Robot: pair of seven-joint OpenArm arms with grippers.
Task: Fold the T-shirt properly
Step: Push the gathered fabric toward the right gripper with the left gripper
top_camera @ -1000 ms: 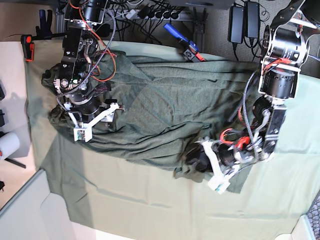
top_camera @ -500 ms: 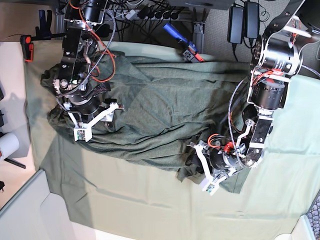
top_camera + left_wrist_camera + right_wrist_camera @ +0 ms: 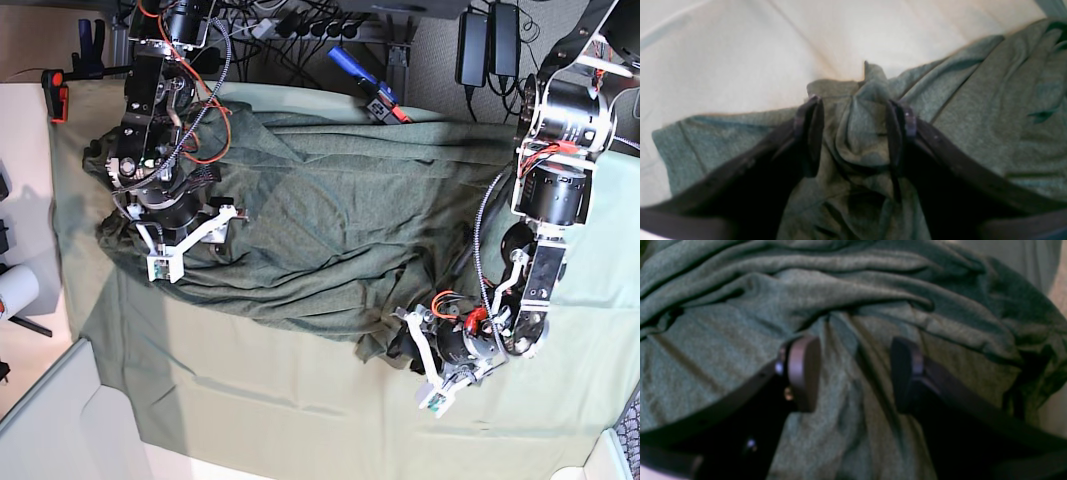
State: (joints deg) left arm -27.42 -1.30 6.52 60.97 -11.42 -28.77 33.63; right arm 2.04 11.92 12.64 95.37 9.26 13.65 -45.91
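The T-shirt (image 3: 330, 230) lay sprawled and rumpled across the mint-green table cloth (image 3: 250, 400), spread wide but nowhere near flat. The left gripper (image 3: 853, 133) stood at the shirt's near edge with a bunched ridge of fabric rising between its parted fingers (image 3: 811, 133); the cloth filled the gap, yet I could not tell whether the pads actually pinched it. The right gripper (image 3: 850, 373) sat at the far end, its fingers (image 3: 803, 373) wide and straddling a fold of the knit, held above the cloth rather than clamped on it.

To do this step well, I judged each claw should close on a single clean edge, not a wad, so the shirt would lift as a sheet. Both ends ought to rise together and pull gently apart to draw the wrinkles out before any fold is laid.

The soft cloth under the shirt looked apt to be caught along with it, so a shallow bite seemed wiser. Beyond the table, tangled cables (image 3: 300, 25) and power bricks (image 3: 487, 40) hung at the back, and an orange-handled clamp (image 3: 57, 90) gripped the table's corner.
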